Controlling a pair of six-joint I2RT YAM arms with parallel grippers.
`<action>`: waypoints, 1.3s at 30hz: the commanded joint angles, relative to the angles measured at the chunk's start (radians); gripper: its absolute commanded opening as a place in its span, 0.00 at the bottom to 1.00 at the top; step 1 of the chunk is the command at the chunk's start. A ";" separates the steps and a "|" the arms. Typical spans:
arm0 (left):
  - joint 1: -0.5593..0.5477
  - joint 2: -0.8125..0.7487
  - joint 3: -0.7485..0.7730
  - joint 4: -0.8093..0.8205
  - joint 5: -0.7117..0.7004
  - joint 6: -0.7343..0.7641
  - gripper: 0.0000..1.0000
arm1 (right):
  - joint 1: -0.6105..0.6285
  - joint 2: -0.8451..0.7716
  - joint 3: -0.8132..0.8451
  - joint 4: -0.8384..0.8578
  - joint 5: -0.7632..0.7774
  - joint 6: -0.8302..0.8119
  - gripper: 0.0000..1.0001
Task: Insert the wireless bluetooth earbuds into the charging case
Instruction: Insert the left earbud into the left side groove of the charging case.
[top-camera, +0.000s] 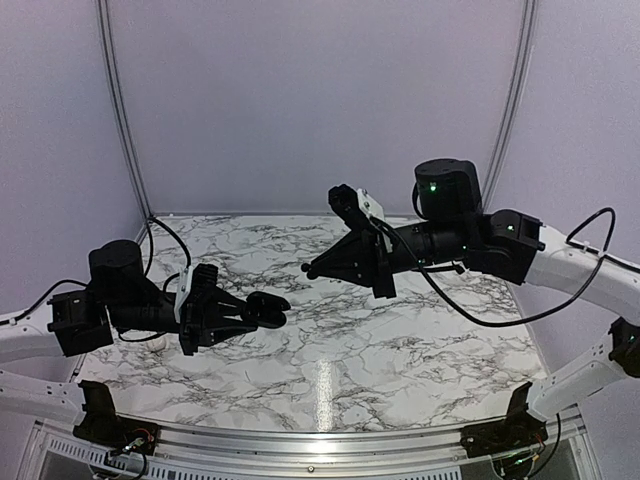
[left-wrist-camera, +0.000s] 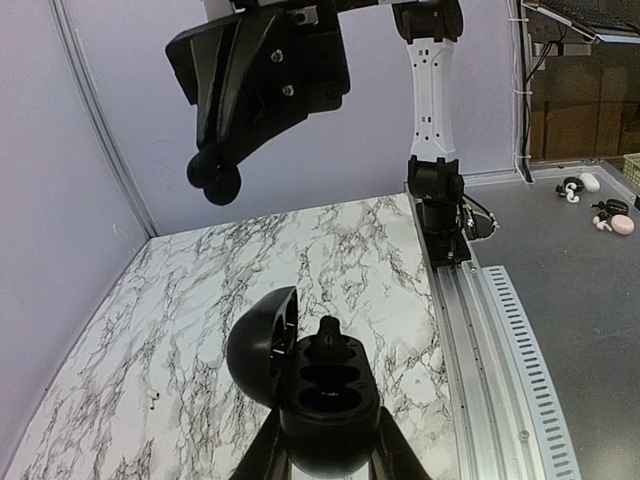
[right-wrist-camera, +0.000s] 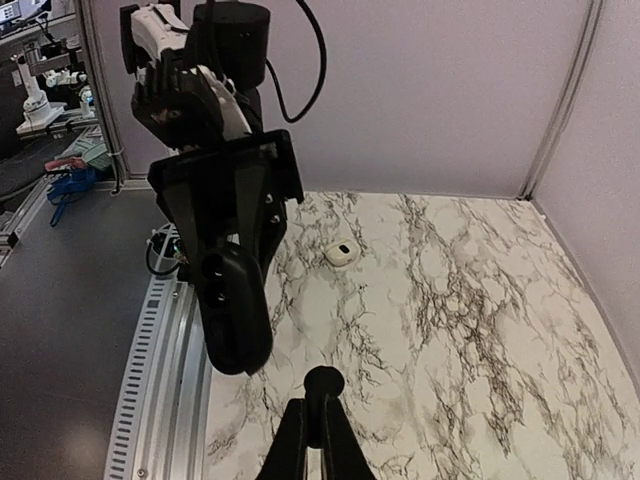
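From above, the left fingers (top-camera: 250, 312) are clamped on the open black case (top-camera: 272, 305), held above the desk (top-camera: 400, 350). The right fingers (top-camera: 318, 266) are pinched shut on a bud (top-camera: 308, 268), which sits up and to the right of the case with a gap between them. Both arms point inward, and the right one carries the part that is to move. In the left wrist view the case (left-wrist-camera: 325, 395) sits between the fingers (left-wrist-camera: 272, 452), its long axis running away from the wrist. The wells face up and the lid (left-wrist-camera: 262, 345) is swung out to the left. The bud (left-wrist-camera: 213, 182) hangs high and to the left. I cannot tell whether a well is already filled. In the right wrist view the bud (right-wrist-camera: 323, 381) sits at the fingertips. The case (right-wrist-camera: 238, 315) is just ahead and to the left, standing tall, and shows its hollowed inner side.
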 joint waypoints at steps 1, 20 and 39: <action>0.006 0.013 0.028 0.035 0.024 0.001 0.00 | 0.080 0.030 0.092 -0.017 -0.006 -0.037 0.00; 0.006 0.014 0.024 0.048 0.028 -0.028 0.00 | 0.314 0.176 0.244 -0.112 0.295 -0.126 0.00; 0.006 0.008 0.019 0.049 0.028 -0.024 0.00 | 0.314 0.216 0.255 -0.149 0.433 -0.124 0.00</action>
